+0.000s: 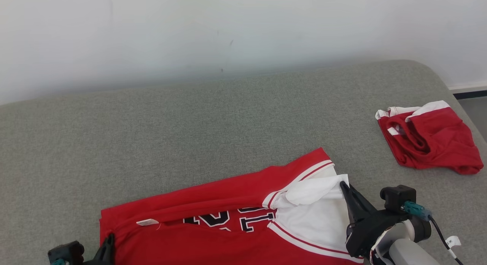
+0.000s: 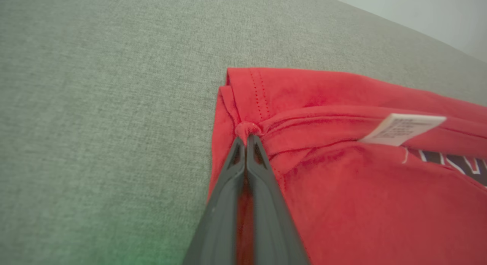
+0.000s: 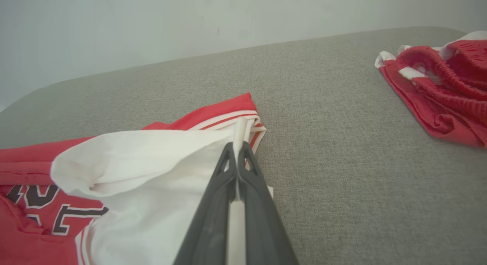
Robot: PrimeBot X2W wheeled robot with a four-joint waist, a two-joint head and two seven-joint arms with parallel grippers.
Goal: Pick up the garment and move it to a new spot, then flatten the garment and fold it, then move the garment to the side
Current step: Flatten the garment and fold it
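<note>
The garment [image 1: 213,204] is a red jersey with white sleeves and dark lettering, lying partly folded at the front of the grey padded surface [image 1: 190,120]. My left gripper [image 1: 109,242] at the lower left is shut on the garment's red hem; the left wrist view shows a bunched bit of red cloth [image 2: 247,128] pinched at the gripper [image 2: 246,140] tips. My right gripper [image 1: 344,187] at the lower right is shut on the white sleeve [image 1: 315,192]; in the right wrist view white fabric [image 3: 152,158] runs between the closed fingers of the gripper [image 3: 236,147].
A second red and white garment [image 1: 430,137] lies crumpled at the right edge of the surface, also seen in the right wrist view as a red heap [image 3: 445,93]. A pale wall [image 1: 228,32] stands behind. A white care label [image 2: 401,128] sticks out of the jersey.
</note>
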